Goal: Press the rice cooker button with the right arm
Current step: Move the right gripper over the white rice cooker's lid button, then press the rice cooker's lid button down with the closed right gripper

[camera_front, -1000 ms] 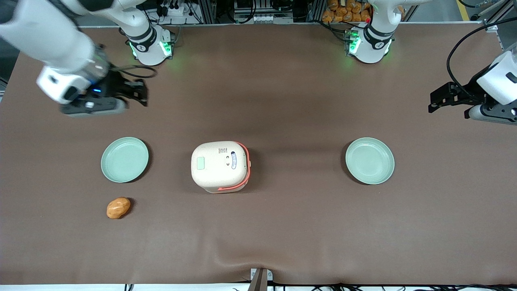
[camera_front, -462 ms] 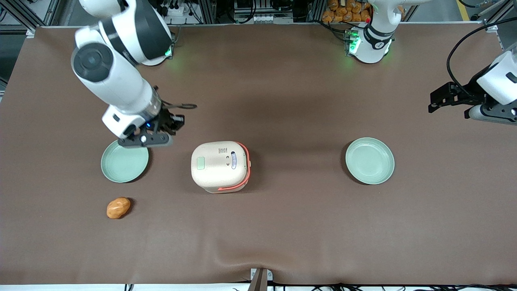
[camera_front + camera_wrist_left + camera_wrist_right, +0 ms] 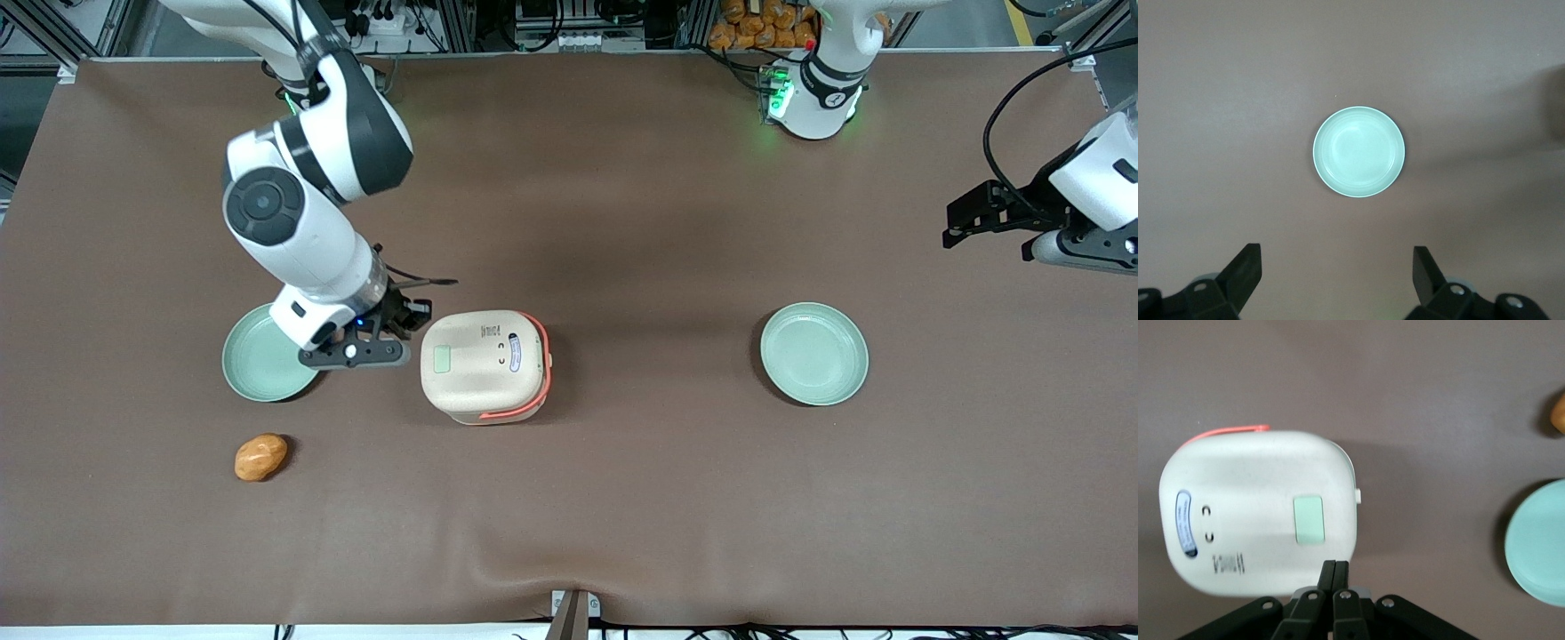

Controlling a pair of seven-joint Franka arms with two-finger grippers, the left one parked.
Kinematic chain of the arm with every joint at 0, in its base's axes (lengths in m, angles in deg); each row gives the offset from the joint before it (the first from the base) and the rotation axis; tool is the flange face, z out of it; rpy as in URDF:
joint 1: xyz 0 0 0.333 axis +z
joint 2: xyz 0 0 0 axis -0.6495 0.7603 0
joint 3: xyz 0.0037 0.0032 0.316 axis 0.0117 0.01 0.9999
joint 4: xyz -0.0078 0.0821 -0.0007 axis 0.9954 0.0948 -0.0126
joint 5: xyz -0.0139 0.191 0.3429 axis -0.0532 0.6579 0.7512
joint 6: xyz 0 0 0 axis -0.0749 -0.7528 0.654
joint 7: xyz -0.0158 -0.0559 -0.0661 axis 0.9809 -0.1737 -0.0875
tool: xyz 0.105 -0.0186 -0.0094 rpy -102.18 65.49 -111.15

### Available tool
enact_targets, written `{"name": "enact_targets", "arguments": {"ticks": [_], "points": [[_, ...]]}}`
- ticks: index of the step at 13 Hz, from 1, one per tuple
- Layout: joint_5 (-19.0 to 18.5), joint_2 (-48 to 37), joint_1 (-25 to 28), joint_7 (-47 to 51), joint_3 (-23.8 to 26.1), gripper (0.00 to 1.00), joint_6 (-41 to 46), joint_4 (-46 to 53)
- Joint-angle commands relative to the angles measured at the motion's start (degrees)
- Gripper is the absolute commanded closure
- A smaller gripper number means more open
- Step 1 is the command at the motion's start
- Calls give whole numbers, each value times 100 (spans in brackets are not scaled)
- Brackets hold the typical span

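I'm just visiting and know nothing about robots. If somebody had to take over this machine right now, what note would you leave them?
Gripper: fingers shut together, holding nothing; it hovers beside the rice cooker, toward the working arm's end of the table, near a green plate.
Rice cooker: mid-table, lid closed, coral handle band on the side toward the parked arm. A pale green patch sits on the lid and a small white tab sticks out of the side facing the gripper.
Also there: a second green plate and a small orange-brown lump.
Done: the right arm is at the cooker.
Left: pressing the button; no contact yet.
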Motion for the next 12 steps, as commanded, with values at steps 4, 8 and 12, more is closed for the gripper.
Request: {"name": "enact_targets", "arguments": {"ticks": [4, 8, 12], "points": [[18, 468, 132, 105, -55, 100, -340, 186], [18, 627, 202, 114, -55, 100, -446, 282], [45, 794, 202, 105, -55, 100, -561, 362]]}}
